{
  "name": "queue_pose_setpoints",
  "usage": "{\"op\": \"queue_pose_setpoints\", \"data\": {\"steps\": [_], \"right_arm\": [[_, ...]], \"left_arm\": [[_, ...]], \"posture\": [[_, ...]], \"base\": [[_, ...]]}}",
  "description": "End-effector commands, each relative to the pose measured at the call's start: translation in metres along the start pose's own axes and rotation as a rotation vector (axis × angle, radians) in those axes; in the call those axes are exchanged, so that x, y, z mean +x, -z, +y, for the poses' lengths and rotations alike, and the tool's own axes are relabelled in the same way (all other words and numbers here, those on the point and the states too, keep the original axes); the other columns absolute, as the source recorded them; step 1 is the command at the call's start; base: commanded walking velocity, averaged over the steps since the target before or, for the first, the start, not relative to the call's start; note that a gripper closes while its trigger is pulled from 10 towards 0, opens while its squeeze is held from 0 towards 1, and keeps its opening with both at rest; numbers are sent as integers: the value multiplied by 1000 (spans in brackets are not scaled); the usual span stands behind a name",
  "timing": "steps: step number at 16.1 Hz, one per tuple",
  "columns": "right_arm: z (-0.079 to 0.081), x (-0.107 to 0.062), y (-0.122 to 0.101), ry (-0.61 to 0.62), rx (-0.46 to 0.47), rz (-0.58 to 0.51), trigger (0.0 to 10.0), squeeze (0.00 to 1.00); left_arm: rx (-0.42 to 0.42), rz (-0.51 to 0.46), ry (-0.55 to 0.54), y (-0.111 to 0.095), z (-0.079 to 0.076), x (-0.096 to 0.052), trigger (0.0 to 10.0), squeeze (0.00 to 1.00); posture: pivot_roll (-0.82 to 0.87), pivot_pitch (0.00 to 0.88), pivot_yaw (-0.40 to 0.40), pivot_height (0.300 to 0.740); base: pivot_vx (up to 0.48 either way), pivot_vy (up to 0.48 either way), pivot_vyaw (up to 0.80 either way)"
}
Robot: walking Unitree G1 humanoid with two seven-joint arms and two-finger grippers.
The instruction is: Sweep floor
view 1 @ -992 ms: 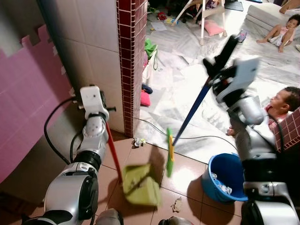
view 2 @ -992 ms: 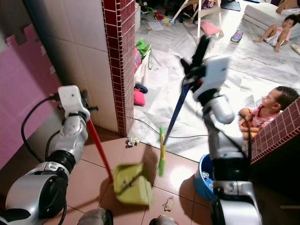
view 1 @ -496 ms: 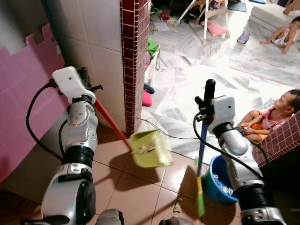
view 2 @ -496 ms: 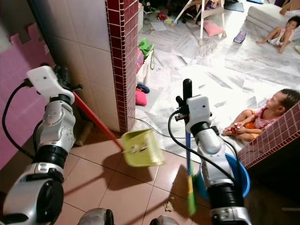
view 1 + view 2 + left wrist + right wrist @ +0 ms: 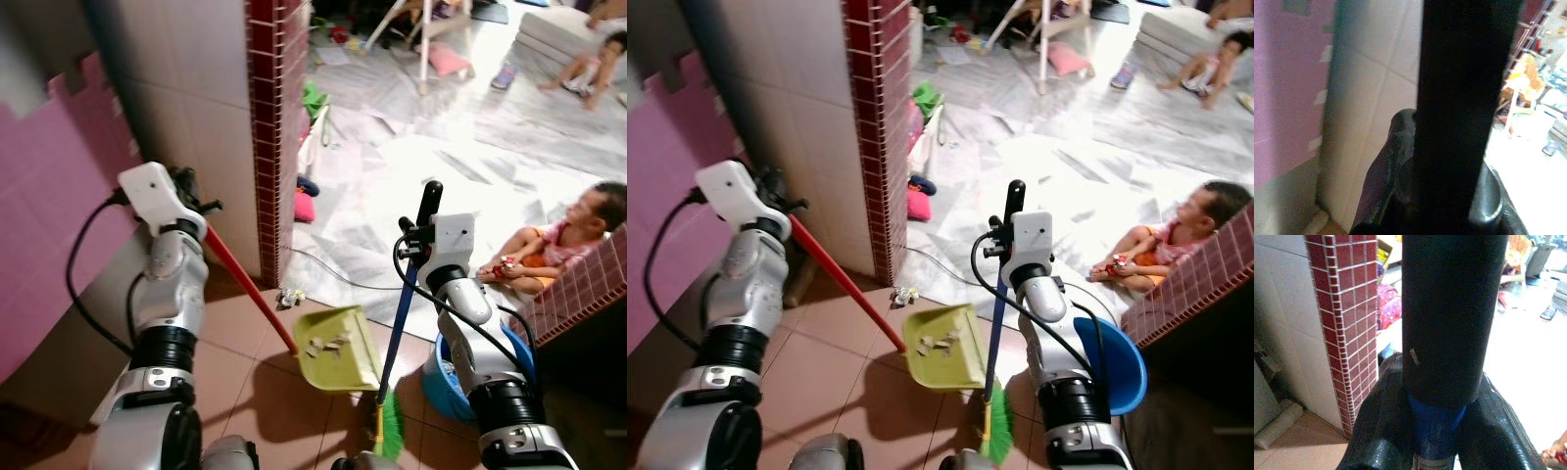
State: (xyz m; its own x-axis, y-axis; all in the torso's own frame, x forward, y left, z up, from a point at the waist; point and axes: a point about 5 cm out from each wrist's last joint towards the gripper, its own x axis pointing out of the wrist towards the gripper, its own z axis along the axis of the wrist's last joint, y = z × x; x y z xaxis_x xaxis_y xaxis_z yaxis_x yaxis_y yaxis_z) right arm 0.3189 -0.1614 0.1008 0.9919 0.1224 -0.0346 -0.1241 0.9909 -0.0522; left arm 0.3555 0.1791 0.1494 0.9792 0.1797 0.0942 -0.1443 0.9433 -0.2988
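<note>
Right end effector (image 5: 419, 227) grips broom (image 5: 390, 416); bristles partly cropped.

You see a floor (image 5: 255, 333) of brown tiles near you, and farther off it turns pale and white. A green dustpan (image 5: 340, 351) is held above the brown tiles with small scraps inside it. Just beside it, the green bristles of a broom (image 5: 389, 427) touch the floor. A blue bucket (image 5: 1114, 364) stands on the tiles near the broom. A small crumpled scrap (image 5: 290, 296) lies by the foot of the red brick pillar (image 5: 274, 137). A thin cable (image 5: 343, 279) runs across the pale floor. A pink thing (image 5: 303, 206) lies by the pillar. A child (image 5: 558, 245) sits on the pale floor.
</note>
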Motion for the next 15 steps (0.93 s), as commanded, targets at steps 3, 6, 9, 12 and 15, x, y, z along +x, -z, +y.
{"op": "queue_pose_setpoints", "data": {"steps": [3,6,9,12,15], "right_arm": [[-2,5,-9,26,1,-46,10000,0],[-2,7,-9,52,33,-48,10000,0],[0,15,-13,120,289,-50,10000,0],[1,20,-24,99,350,-94,10000,0],[-1,21,-27,88,300,-111,10000,0]], "left_arm": [[-71,-39,75,-25,-18,2,10000,0],[-71,-27,94,-27,-23,2,10000,0],[-75,-11,109,-29,-25,0,10000,0],[-70,-15,107,-31,-24,0,10000,0],[-56,-12,117,-31,-26,-3,10000,0]], "posture": [[11,0,-39,740],[9,0,-35,740],[9,0,-32,740],[12,0,-35,740],[11,0,-36,740]], "base": [[0,0,-800],[0,191,-544],[0,334,0],[0,334,0],[0,0,0]]}}
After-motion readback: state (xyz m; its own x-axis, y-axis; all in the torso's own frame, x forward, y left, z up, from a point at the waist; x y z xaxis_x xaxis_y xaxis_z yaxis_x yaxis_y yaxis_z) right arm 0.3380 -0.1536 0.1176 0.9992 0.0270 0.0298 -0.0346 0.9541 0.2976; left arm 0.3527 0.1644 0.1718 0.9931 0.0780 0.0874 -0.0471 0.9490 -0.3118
